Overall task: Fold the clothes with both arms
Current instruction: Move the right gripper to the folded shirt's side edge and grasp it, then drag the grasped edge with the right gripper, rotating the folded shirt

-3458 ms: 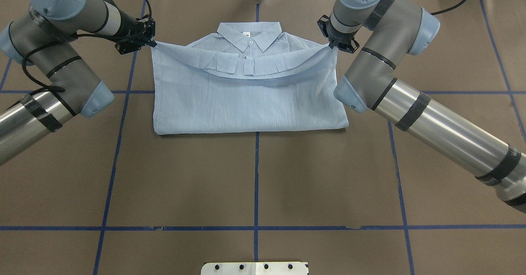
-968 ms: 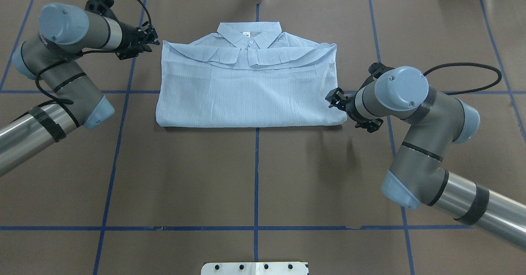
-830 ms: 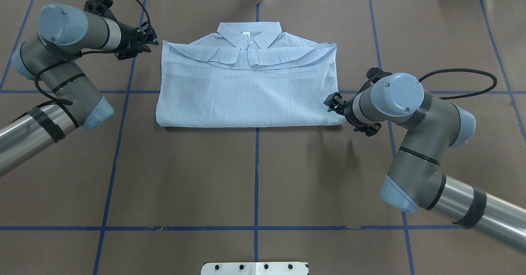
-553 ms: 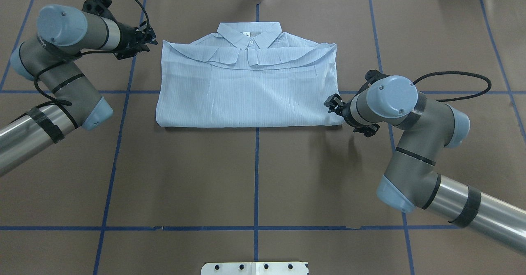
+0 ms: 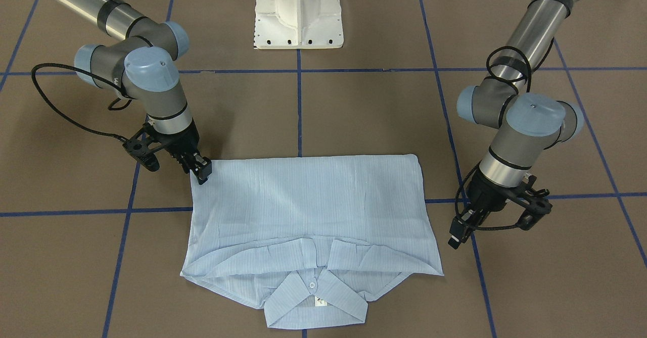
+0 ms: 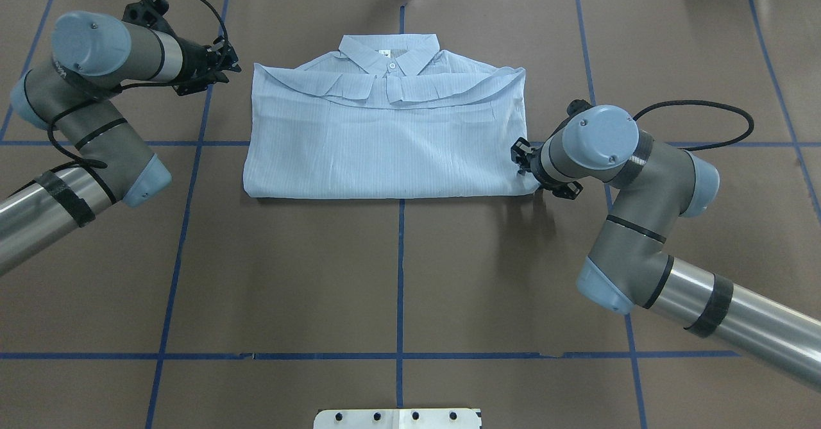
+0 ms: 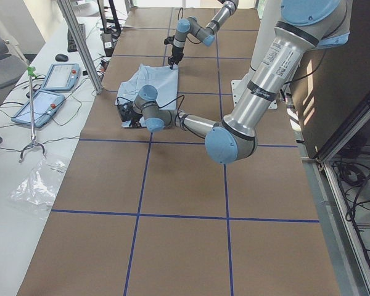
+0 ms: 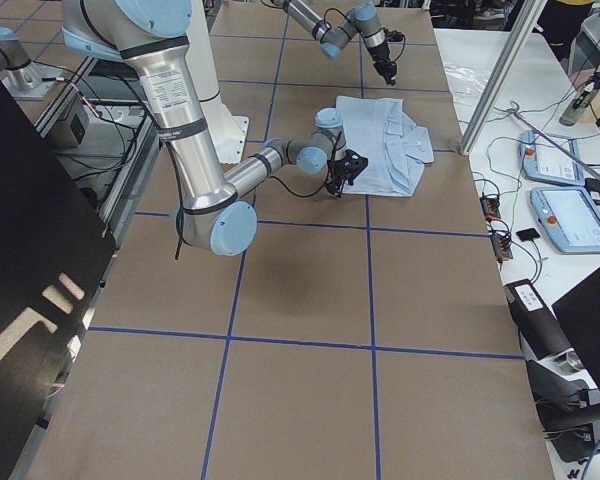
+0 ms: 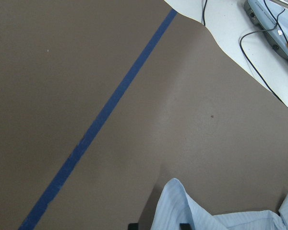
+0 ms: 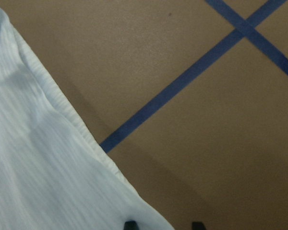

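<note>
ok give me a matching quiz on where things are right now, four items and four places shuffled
1 left gripper
2 right gripper
3 collar
4 white pedestal base

A at the shirt's corner on the robot's side
B shirt's far edge, away from the robot
C beside the shirt's collar-end corner, apart from the cloth
D robot's side of the table, centre

Pairs: 1-C, 2-A, 3-B, 4-D

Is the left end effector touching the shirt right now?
Apart. The overhead view shows a strip of bare brown table between the left end effector and the shirt corner beside the collar.
</note>
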`<state>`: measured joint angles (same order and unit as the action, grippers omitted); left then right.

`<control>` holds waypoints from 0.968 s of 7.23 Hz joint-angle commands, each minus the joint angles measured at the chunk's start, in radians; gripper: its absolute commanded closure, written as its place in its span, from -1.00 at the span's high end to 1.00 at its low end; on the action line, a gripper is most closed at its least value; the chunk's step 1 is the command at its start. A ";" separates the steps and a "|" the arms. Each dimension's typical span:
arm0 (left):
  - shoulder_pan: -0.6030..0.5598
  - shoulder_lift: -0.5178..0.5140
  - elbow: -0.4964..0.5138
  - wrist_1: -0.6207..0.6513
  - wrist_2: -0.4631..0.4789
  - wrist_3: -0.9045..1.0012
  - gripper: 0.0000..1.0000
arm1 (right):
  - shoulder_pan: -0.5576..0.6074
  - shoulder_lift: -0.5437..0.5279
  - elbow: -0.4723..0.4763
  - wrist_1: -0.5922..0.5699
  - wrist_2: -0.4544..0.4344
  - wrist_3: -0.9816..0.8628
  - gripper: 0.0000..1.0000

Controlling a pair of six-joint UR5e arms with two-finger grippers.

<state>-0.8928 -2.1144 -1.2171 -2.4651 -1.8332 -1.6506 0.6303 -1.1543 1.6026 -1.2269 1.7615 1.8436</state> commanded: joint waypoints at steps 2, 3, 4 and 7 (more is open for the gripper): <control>0.000 -0.001 -0.007 0.000 0.000 0.000 -0.20 | 0.005 -0.042 0.089 0.023 0.061 0.005 -1.00; 0.000 0.001 -0.007 0.000 0.000 -0.002 -0.20 | 0.005 -0.073 0.132 0.023 0.091 0.006 -1.00; 0.000 -0.001 -0.010 0.000 -0.001 -0.002 -0.20 | 0.006 -0.115 0.192 0.021 0.102 0.006 -1.00; 0.011 0.066 -0.171 0.006 -0.014 -0.011 -0.21 | -0.111 -0.341 0.498 -0.067 0.185 0.005 -1.00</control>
<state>-0.8902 -2.0813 -1.3174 -2.4620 -1.8419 -1.6553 0.5731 -1.4141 1.9814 -1.2522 1.9052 1.8486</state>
